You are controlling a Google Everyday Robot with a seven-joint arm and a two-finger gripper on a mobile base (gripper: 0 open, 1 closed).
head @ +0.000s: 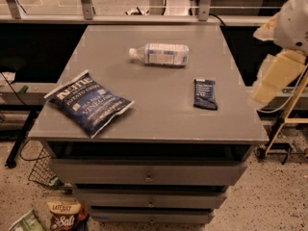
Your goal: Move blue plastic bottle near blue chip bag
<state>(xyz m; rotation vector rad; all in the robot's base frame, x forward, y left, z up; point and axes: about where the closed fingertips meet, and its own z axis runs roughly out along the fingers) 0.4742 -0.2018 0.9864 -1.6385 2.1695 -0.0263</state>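
Note:
The blue plastic bottle (161,54) lies on its side at the back middle of the grey table (159,124), white cap pointing left. The blue chip bag (89,101), dark navy with white lettering, lies flat at the table's front left corner. The two are well apart. My gripper (276,76) is part of the pale arm at the right edge of the view, off the table's right side, above floor level and far from the bottle. It holds nothing that I can see.
A small dark blue snack bar wrapper (205,94) lies on the right part of the table. The table has drawers (148,174) below. A brown-and-white chip bag (65,215) lies on the floor at front left. A metal railing (144,18) runs behind the table.

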